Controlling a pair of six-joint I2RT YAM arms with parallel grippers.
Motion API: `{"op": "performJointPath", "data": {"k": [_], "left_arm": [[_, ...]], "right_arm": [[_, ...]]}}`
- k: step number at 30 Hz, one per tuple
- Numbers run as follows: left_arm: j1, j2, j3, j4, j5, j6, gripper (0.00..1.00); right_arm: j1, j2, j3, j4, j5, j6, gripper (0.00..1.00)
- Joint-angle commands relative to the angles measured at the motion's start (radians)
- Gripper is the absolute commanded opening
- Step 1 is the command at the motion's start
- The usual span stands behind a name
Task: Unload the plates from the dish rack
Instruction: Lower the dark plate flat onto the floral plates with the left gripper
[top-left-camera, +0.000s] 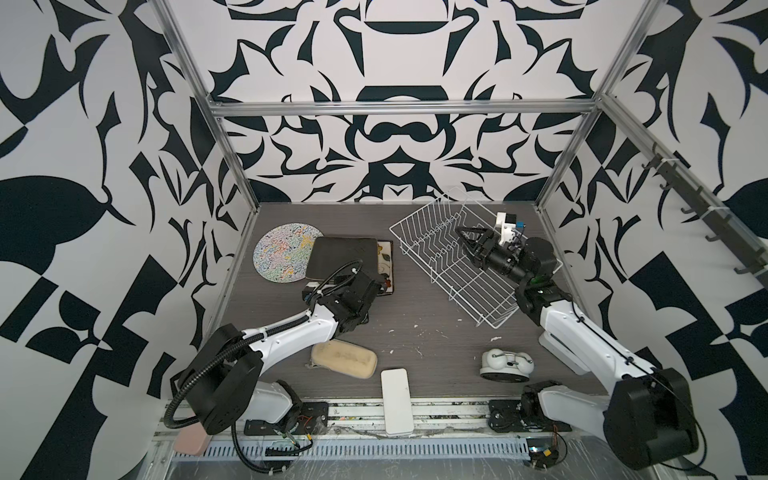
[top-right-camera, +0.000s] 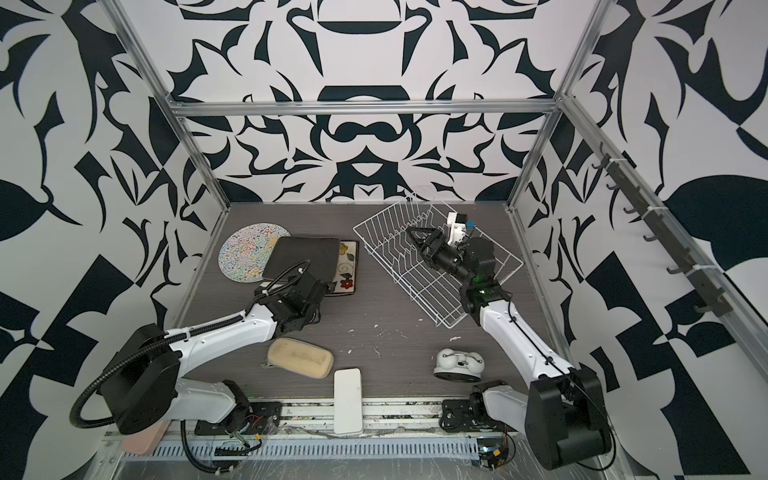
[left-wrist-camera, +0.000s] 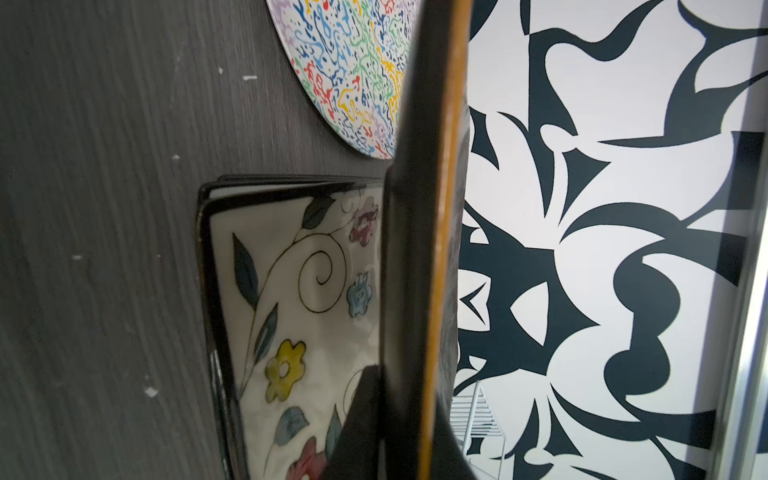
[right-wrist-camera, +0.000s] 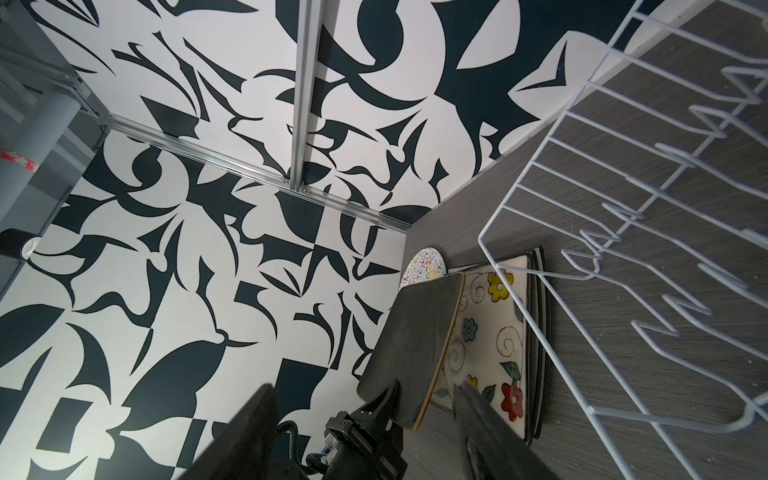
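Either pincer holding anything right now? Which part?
Yes: left pincer is shut on the dark square plate, at its edge nearest the arm. The right pincer is open over the dish rack, holding nothing.

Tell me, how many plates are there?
3 for sure: squiggly round plate lying flat, dark square plate in the left hand, flowery plate below it. Dark edges underneath may be more.

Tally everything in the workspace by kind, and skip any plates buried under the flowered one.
Plates: 3, round squiggle plate, flowered plate, dark plate
Dish rack: 1
Sponge: 1
White block: 1
White domed gadget: 1
Pink block: 1
Total: at least 8
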Motion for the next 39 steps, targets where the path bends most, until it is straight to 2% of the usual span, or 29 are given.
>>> {"op": "performJointPath", "data": {"k": [1,10,39], "left_arm": [[0.007,0.003,0.032,0.14,-0.059,0.006,0.0],[0.028,0.062,0.048,0.231,-0.001,0.065,0.0],[0.039,0.158,0.07,0.304,0.054,0.072,0.0]], "right_arm": [[-0.004,-0.003,0.012,0.022,-0.005,-0.024,0.7],[-0.004,-0.01,0.012,0.009,-0.005,-0.032,0.7],[-0.006,0.001,0.021,-0.004,-0.007,-0.042,0.7]]}}
